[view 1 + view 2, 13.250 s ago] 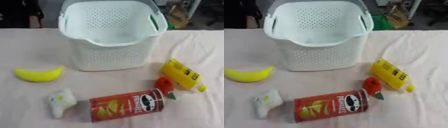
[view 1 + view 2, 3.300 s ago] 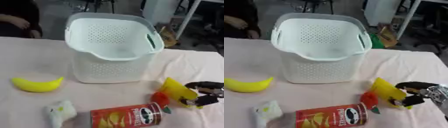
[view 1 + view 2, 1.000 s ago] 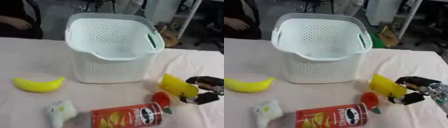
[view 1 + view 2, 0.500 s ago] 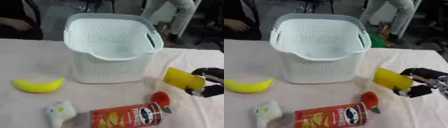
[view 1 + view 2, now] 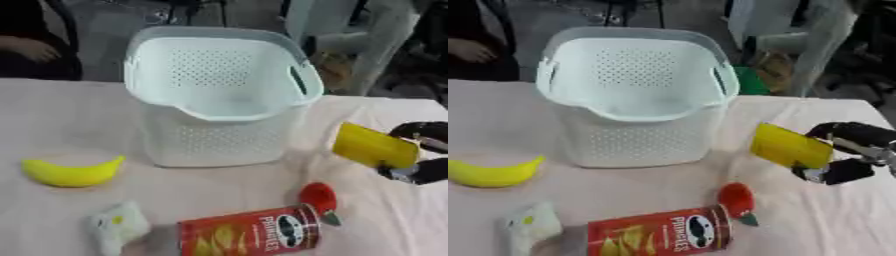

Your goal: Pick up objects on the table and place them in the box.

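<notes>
My right hand has its fingers curled round a flat yellow bottle, tilted in the air just right of the white basket. Seconds ago it lay on the table beside the red strawberry.

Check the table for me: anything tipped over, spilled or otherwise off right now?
Nothing spilled or damaged. The red chips can lies on its side near the front edge, as does the small red item beside it. The yellow bottle is tilted only because the right hand holds it off the table.

Basket mouth open, strawberry and can below
</notes>
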`<state>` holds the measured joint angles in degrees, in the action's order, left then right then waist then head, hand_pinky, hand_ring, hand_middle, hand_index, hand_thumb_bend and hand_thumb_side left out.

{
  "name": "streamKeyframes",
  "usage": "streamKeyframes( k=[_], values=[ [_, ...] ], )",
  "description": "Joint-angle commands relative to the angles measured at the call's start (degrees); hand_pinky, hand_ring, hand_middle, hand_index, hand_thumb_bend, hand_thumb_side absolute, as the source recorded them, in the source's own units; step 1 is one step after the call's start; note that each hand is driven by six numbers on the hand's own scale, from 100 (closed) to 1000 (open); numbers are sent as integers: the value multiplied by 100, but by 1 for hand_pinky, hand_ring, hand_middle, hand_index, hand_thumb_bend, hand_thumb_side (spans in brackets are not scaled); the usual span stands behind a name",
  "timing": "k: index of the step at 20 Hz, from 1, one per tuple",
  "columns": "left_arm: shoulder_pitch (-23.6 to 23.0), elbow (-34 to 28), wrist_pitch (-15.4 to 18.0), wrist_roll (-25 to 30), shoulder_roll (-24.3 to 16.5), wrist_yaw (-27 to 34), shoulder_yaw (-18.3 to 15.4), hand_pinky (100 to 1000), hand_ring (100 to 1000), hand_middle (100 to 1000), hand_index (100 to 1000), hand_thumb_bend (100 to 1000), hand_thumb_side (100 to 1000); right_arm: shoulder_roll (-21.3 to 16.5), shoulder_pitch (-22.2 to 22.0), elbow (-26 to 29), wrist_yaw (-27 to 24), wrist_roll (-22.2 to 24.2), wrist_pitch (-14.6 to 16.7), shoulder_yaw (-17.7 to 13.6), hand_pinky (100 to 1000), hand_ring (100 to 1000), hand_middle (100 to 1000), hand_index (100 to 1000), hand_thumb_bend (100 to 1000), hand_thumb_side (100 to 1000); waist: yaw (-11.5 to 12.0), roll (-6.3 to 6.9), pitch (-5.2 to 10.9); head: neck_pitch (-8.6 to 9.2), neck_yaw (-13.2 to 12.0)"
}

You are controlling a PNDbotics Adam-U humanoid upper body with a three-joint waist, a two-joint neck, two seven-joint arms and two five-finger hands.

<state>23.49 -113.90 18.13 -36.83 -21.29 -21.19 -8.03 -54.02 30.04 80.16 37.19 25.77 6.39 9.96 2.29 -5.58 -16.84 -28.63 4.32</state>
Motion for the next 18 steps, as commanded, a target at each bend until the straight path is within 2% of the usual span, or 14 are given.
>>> streamKeyframes(
  k=[1,6,7,9,18],
  values=[
    [89,-69,11,32,-171,-14,-19,702,677,688,758,100,1000,-424,23,212,-107,-87,-42,-140,952,1000,884,614,100,782,-14,10,139,51,16],
    [109,-69,21,48,-179,-25,-10,702,677,688,758,100,1000,-648,-7,451,-272,-191,-100,-216,951,1000,882,604,100,779,-35,-5,159,94,-73],
    [114,-69,24,52,-182,-28,-6,702,677,688,758,100,1000,-694,-1,494,-315,-212,-119,-239,951,1000,881,600,100,808,-39,-11,165,100,-100],
    [126,-69,30,64,-187,-34,5,702,677,689,758,100,1000,-794,21,571,-403,-260,-158,-280,951,1000,880,596,100,776,-34,-25,172,113,-133],
    [154,-69,37,98,-225,-35,25,702,678,689,759,100,1000,-1012,271,673,-662,-392,-300,-378,949,1000,875,573,100,766,42,-89,175,119,-106]
  ],
)
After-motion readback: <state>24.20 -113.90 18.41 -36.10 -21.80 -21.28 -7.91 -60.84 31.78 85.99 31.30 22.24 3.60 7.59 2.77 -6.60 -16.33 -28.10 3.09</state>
